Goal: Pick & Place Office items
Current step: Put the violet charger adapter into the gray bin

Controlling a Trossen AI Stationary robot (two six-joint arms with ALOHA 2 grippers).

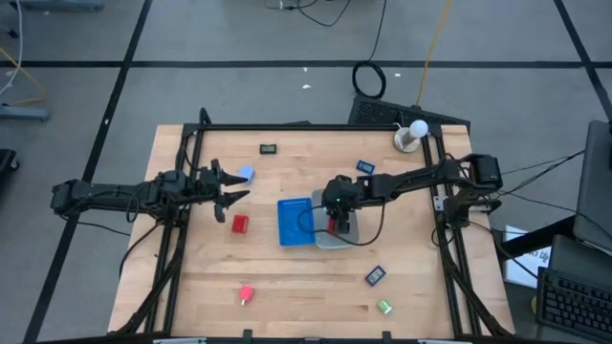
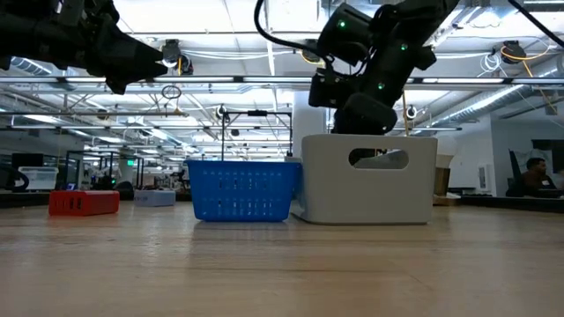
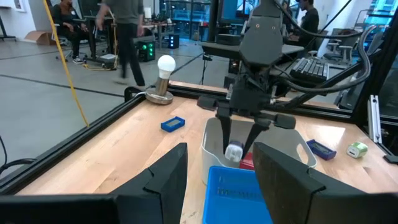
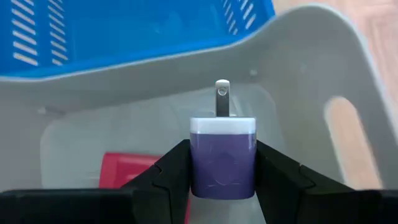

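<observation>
Purple charger (image 4: 222, 155) in right claw (image 4: 222, 171), inside grey bin (image 4: 323, 56) walls.

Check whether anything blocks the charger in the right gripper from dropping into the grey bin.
Nothing visible does. The right gripper holds the charger directly over the open grey bin. A red block already lies on the bin floor to one side, leaving bare floor under the charger. The left gripper waits apart.

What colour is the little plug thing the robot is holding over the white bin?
The charger is purple with a white top, clearest in the right wrist view.
</observation>
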